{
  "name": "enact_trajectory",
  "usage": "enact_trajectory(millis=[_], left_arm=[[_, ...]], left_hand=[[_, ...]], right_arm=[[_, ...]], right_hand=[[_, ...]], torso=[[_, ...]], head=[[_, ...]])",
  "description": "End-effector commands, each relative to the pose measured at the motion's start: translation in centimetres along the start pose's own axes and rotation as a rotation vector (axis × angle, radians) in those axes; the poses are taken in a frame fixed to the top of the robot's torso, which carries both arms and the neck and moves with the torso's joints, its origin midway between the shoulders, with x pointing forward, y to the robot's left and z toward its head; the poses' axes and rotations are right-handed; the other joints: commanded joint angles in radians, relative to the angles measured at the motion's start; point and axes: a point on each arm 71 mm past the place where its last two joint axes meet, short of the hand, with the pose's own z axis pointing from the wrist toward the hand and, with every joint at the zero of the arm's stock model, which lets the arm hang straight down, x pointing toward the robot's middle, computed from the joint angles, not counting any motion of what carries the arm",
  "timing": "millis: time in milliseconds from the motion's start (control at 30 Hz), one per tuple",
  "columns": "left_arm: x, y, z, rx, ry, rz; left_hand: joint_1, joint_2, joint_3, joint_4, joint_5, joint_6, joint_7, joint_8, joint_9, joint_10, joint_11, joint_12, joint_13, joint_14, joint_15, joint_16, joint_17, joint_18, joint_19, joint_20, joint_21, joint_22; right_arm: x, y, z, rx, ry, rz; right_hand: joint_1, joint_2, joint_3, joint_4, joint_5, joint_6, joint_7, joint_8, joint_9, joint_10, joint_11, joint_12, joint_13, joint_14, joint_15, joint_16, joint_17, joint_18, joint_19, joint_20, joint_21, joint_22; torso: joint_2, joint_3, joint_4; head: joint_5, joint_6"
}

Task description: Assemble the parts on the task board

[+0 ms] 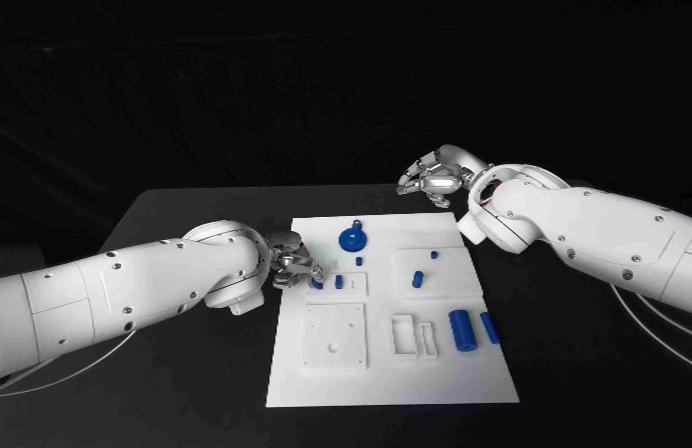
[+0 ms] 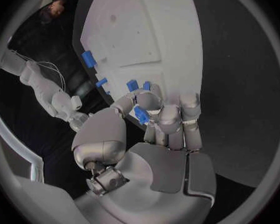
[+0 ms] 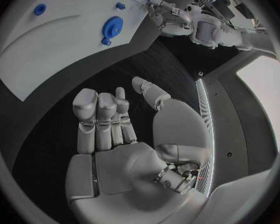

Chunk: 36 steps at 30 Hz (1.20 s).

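Left hand [image 2: 154, 115] at the left edge of the white rectangular task board [image 1: 476, 383], fingers [image 2: 170, 120] pinching a small blue plastic part [image 2: 141, 115] just above the board, presumably lined up for seating among the blue pegs [image 1: 339, 281] there. Right hand [image 1: 434, 182] hovers off the board's far right corner, fingers [image 3: 97, 117] bent, loosely together, holding nothing, probably parked out of the way. Black desk [image 1: 173, 218] open around the board.

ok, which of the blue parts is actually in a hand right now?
The small blue block pinched in the left hand at the white task board's left edge; the other blue parts lie on the board.
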Motion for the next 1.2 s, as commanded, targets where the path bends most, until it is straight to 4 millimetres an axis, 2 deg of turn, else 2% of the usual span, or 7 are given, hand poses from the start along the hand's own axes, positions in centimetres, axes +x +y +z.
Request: enact_trajectory(millis=[33, 367, 467, 500, 633, 767, 1200], left_arm=[[2.01, 0.26, 0.22, -0.017, 0.100, 0.034], [1.92, 0.00, 0.35, -0.011, 0.088, 0.024], [1.84, 0.02, 0.38, -0.012, 0.080, 0.019], [1.84, 0.03, 0.38, -0.012, 0.079, 0.016], [1.85, 0.05, 0.37, -0.013, 0.083, 0.017], [1.83, 0.05, 0.37, -0.013, 0.080, 0.016], [1.77, 0.08, 0.40, -0.014, 0.077, 0.012]], left_hand=[[0.009, 0.008, 0.007, -0.010, 0.004, 0.214, -0.074, 0.004, -0.001, -0.003, -0.007, 0.007, 0.001, 0.008, -0.026, 0.006, 0.001, 0.018, -0.001, -0.086, 0.005, 0.001], [0.004, 0.004, 0.003, -0.008, -0.011, 0.213, -0.074, 0.005, 0.001, -0.004, -0.007, 0.010, 0.003, 0.007, -0.026, 0.006, 0.000, 0.018, -0.001, -0.085, 0.006, 0.000], [-0.016, -0.015, -0.007, 0.023, -0.100, 0.209, -0.073, 0.005, 0.003, -0.007, -0.006, 0.011, 0.002, 0.006, -0.027, 0.004, -0.002, 0.018, -0.001, -0.085, 0.003, -0.003], [-0.026, -0.030, -0.012, 0.043, -0.158, 0.208, -0.074, 0.005, 0.004, -0.008, -0.007, 0.012, 0.001, 0.006, -0.027, 0.003, -0.003, 0.019, -0.002, -0.085, 0.002, -0.004], [-0.052, -0.064, -0.024, 0.083, -0.237, 0.205, -0.074, 0.006, 0.007, -0.010, -0.007, 0.014, -0.001, 0.005, -0.028, 0.003, -0.004, 0.022, -0.005, -0.087, 0.002, -0.005], [-0.071, -0.051, -0.080, 0.063, -0.191, 0.200, -0.074, 0.008, 0.012, -0.012, -0.007, 0.016, -0.002, 0.002, -0.029, 0.005, -0.003, 0.025, -0.010, -0.087, 0.006, -0.003], [-0.074, -0.058, -0.093, 0.058, -0.200, 0.200, -0.074, 0.008, 0.013, -0.013, -0.007, 0.016, -0.003, 0.001, -0.029, 0.004, -0.004, 0.026, -0.012, -0.087, 0.006, -0.003]], right_arm=[[0.09, 0.08, -0.01, -0.010, 0.010, 0.000], [0.17, 0.10, 0.02, -0.011, 0.011, 0.000], [0.17, 0.10, 0.03, -0.011, 0.011, 0.000], [0.17, 0.10, 0.03, -0.011, 0.011, 0.000], [0.15, 0.08, 0.01, -0.010, 0.011, 0.000], [0.15, 0.09, 0.02, -0.010, 0.011, 0.000], [0.17, 0.10, 0.02, -0.010, 0.011, 0.000]], right_hand=[[-0.007, 0.000, -0.006, 0.001, 0.005, 0.000, 0.007, -0.006, 0.001, -0.006, -0.001, -0.005, -0.001, 0.001, -0.002, -0.007, 0.000, 0.143, 0.000, 0.005, -0.004, 0.000], [-0.007, 0.000, -0.006, 0.001, 0.005, 0.001, 0.007, -0.006, 0.001, -0.006, -0.001, -0.005, -0.002, 0.001, -0.002, -0.007, 0.000, 0.143, 0.001, 0.005, -0.004, 0.000], [-0.007, 0.000, -0.006, 0.001, 0.005, 0.001, 0.007, -0.006, 0.001, -0.006, -0.001, -0.005, -0.002, 0.001, -0.002, -0.007, 0.000, 0.143, 0.001, 0.005, -0.004, 0.000], [-0.007, 0.000, -0.006, 0.001, 0.005, 0.001, 0.007, -0.006, 0.001, -0.006, -0.001, -0.005, -0.002, 0.001, -0.002, -0.007, 0.000, 0.143, 0.001, 0.005, -0.004, 0.000], [-0.007, 0.000, -0.007, 0.001, 0.005, 0.001, 0.007, -0.006, 0.002, -0.006, -0.001, -0.005, -0.002, 0.001, -0.002, -0.007, 0.000, 0.143, 0.001, 0.005, -0.005, 0.000], [-0.007, 0.000, -0.007, 0.001, 0.005, 0.001, 0.007, -0.006, 0.002, -0.006, -0.001, -0.005, -0.002, 0.001, -0.002, -0.007, 0.000, 0.143, 0.001, 0.005, -0.005, 0.000], [-0.007, 0.000, -0.007, 0.001, 0.006, 0.001, 0.007, -0.006, 0.002, -0.006, -0.001, -0.005, -0.002, 0.001, -0.002, -0.007, 0.000, 0.143, 0.001, 0.005, -0.005, 0.000]], torso=[[0.001, 0.0002, -0.0002], [0.000, 0.0011, -0.0007], [0.000, 0.0012, -0.0005], [0.000, 0.0012, -0.0005], [0.000, 0.0013, -0.0005], [0.000, 0.0012, -0.0008], [0.000, 0.0002, 0.0003]], head=[[-0.001, 0.000], [-0.001, -0.001], [0.000, 0.000], [0.000, 0.000], [-0.001, -0.001], [-0.001, -0.001], [-0.003, 0.001]])
